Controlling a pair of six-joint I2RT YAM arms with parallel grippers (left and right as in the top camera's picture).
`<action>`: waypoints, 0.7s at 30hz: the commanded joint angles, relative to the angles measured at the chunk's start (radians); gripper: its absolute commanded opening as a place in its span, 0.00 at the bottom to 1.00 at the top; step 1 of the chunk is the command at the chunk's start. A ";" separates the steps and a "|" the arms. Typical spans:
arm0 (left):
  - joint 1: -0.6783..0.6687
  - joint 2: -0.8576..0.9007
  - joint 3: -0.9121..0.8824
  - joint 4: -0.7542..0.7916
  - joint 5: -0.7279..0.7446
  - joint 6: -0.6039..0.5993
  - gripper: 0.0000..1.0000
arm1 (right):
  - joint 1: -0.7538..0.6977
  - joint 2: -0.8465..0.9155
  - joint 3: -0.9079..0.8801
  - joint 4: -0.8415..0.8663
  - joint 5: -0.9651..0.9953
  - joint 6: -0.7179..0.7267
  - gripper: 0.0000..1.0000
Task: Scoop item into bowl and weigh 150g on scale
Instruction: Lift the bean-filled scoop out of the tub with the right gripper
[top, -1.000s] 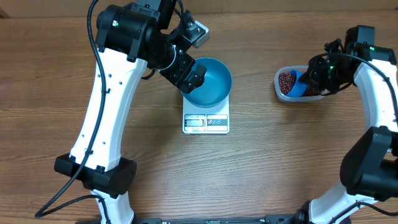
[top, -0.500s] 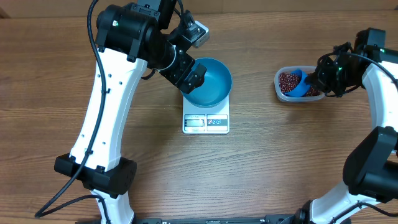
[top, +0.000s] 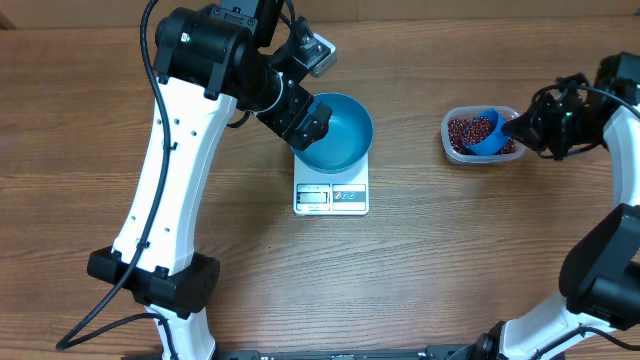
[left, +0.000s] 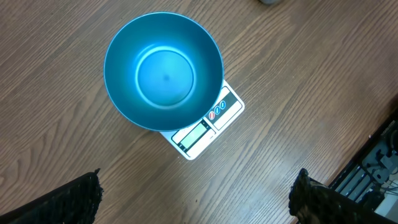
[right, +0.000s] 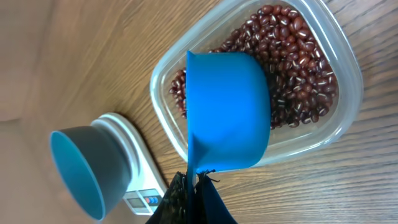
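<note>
Right pincer (right: 193, 182) apparently around scoop (right: 227, 112) handle

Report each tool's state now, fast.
Left tool: open, empty, above the bowl.
Right tool: shut on the handle of the blue scoop.

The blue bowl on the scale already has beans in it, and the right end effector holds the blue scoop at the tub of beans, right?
No, the blue bowl on the scale is empty, as the left wrist view shows. The right end effector does hold the blue scoop at the tub of beans.
</note>
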 joint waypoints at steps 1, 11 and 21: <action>-0.001 0.005 -0.003 0.002 0.011 0.015 0.99 | -0.031 0.000 0.001 -0.008 -0.115 -0.042 0.04; -0.001 0.005 -0.003 0.002 0.011 0.015 1.00 | -0.093 0.000 0.001 -0.031 -0.249 -0.114 0.04; -0.001 0.005 -0.003 0.002 0.011 0.015 1.00 | -0.143 0.000 0.001 -0.041 -0.546 -0.267 0.04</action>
